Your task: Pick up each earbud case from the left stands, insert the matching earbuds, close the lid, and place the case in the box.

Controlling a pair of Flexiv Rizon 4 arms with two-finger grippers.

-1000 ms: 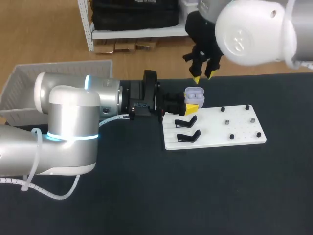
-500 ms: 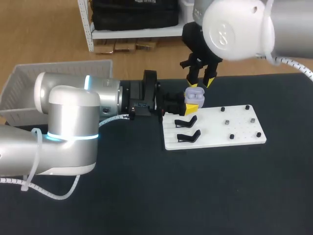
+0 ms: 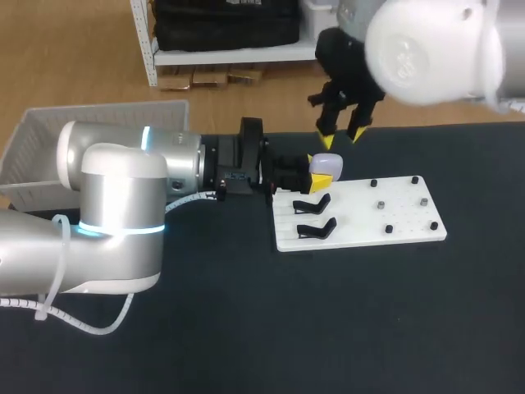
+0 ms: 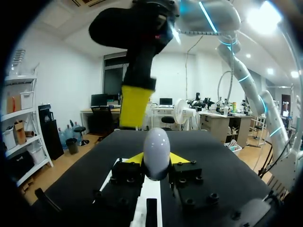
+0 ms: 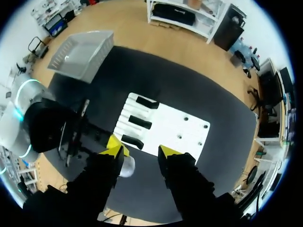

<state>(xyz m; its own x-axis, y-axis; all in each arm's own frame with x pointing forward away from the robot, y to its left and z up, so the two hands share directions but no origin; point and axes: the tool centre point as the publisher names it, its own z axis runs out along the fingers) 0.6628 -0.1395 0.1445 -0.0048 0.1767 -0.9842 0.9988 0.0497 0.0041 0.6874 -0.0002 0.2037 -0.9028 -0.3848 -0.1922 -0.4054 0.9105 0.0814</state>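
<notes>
Lilac case (image 3: 326, 163): lid down, pinched in the left claw (image 4: 156, 160) at the corner of the white board (image 3: 385, 205).
Right claw (image 3: 341, 138): fingers spread, just above the case, not touching.
Black desk (image 3: 328, 328): carries the board.

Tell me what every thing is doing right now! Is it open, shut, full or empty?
Earbud case: lid closed, held between two fingers.
Left gripper: shut on the earbud case.
Right gripper: open, holding nothing, just above the case.
Black stands: empty.
Box: nothing seen inside.
</notes>
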